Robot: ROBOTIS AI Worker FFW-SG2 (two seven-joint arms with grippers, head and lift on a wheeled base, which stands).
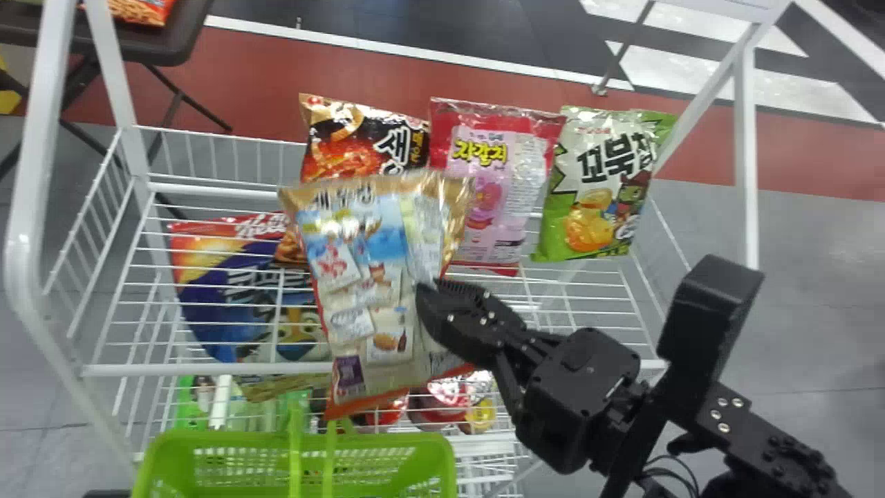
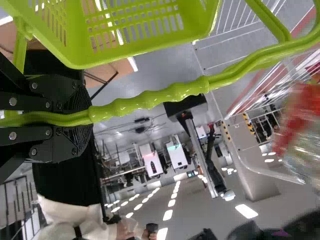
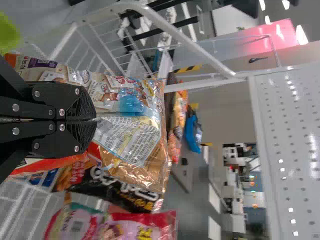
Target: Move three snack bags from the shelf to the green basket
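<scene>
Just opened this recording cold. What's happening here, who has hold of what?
A robot is moving snacks from a wire shelf to a green basket. Its right gripper is closed on a tan-and-orange snack bag, which is not in the basket at this moment. Its left gripper holds the basket's handle. Other bags, including a pink one, stand behind the held bag.

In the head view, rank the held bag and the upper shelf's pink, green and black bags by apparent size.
1. Held bag, looks nearest
2. Pink bag, green bag: too alike to rank
3. Black bag, partly covered
</scene>
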